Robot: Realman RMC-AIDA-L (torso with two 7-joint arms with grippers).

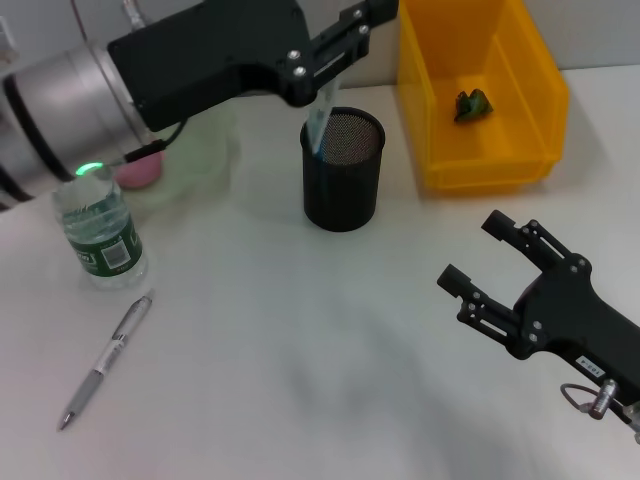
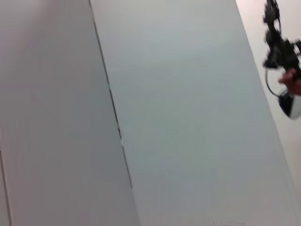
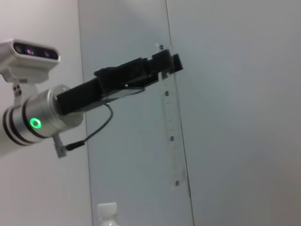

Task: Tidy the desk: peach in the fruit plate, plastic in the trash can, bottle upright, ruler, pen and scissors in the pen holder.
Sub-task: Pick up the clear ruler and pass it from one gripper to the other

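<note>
Head view: left gripper [image 1: 375, 12] poised over the pen holder [image 1: 343, 170], fingers clenched on the upper end of a clear ruler [image 1: 322, 115]. Ruler hanging near-vertical, lower end still above the black mesh cup, not yet inside its mouth. Confirmed in the right wrist view: ruler [image 3: 171, 117] suspended straight down from the left gripper [image 3: 164, 63], printed marks visible along its length.

Step in hand, by judgement: lowering the ruler into the holder. For a clean result: lower end kept inside the rim, away from the mesh wall; descent straight down with the ruler held plumb; release only once most of the length sits below the rim, so as not to tip the light cup or let the ruler topple out.

Farther out on the table [image 1: 300, 380]: pen [image 1: 105, 362] lying flat, not yet collected; bottle [image 1: 100, 235] already upright; pale green fruit plate [image 1: 195, 160] behind the arm with a pink item on it, mostly hidden; yellow trash can [image 1: 480, 90] holding a green scrap. Scissors not seen in any view.

Right gripper [image 1: 495, 265] idle low over the near right of the table, fingers spread and holding nothing.
</note>
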